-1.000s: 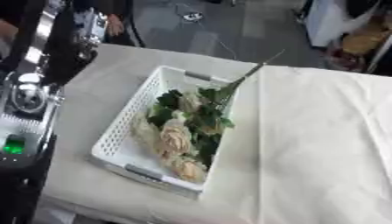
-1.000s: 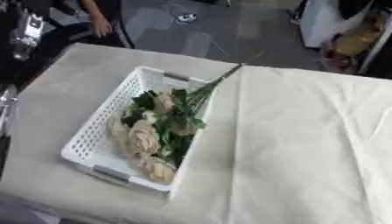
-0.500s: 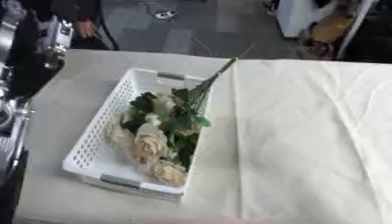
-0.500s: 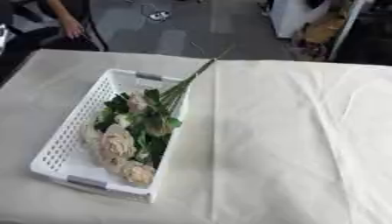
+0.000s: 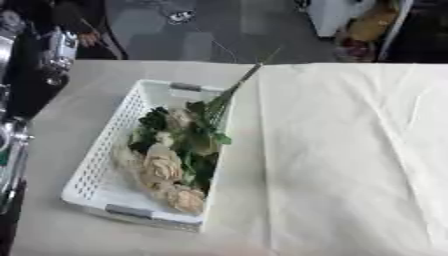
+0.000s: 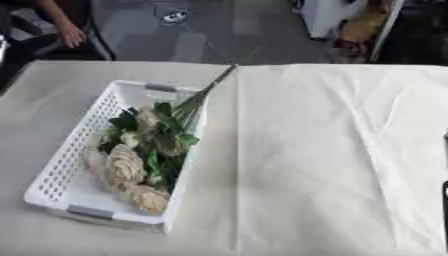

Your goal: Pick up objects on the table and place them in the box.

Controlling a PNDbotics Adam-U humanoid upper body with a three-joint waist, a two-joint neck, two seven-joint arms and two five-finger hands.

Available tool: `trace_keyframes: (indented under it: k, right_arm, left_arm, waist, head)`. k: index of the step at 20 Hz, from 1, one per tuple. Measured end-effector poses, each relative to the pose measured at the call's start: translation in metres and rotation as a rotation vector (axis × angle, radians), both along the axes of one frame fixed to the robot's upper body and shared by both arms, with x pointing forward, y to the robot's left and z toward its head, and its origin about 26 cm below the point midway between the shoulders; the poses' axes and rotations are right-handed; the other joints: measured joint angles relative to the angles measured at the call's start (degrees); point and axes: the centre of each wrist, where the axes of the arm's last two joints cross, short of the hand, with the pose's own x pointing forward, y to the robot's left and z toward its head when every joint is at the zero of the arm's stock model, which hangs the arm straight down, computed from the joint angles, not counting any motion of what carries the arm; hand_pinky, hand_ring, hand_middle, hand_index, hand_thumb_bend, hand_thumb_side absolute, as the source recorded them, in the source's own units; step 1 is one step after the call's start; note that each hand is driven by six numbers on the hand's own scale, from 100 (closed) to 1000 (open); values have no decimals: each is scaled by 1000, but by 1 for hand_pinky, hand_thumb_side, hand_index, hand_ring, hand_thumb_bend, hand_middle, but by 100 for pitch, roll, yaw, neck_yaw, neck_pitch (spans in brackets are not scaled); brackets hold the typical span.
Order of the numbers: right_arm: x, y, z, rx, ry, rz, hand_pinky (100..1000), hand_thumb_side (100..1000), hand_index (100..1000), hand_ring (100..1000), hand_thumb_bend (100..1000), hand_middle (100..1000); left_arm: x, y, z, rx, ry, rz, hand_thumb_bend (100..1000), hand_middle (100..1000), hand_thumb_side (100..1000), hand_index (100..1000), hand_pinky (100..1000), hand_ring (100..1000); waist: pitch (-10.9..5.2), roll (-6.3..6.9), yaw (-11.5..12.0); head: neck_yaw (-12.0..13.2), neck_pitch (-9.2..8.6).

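Note:
A white slotted basket [image 5: 98, 170] stands on the left half of the table. In it lies a bunch of cream roses [image 5: 162, 165] with dark green leaves. Their long stems [image 5: 241, 82] stick out over the basket's far rim onto the cloth. Black and silver parts of my left arm [image 5: 54, 46] run along the left edge of the left eye view, well apart from the basket. I cannot make out the hand there. My right hand shows in neither view.
A cream cloth [image 6: 332, 150] covers the table, with a fold line running down its middle. Beyond the far edge are a grey floor, a seated person [image 6: 61, 27] at upper left and furniture [image 6: 359, 25] at upper right.
The whole picture has shifted, so the camera has moved. The basket and roses keep their place on the table. Less of my left arm shows now.

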Motion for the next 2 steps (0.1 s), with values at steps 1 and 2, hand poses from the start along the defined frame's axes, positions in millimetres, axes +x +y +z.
trace_keyframes:
  k: [1,2]
  right_arm:
    - [0,0,0,-4,1,-3,547,634,830,746,100,769]
    - [0,0,0,-8,4,-5,544,639,830,746,100,770]
  left_arm:
    - [0,0,0,0,1,0,100,698,753,831,571,714]
    - [0,0,0,0,2,0,100,700,753,829,571,714]
  waist:
    - [0,0,-8]
    - [0,0,-8]
  head:
    - [-1,0]
    - [-14,0]
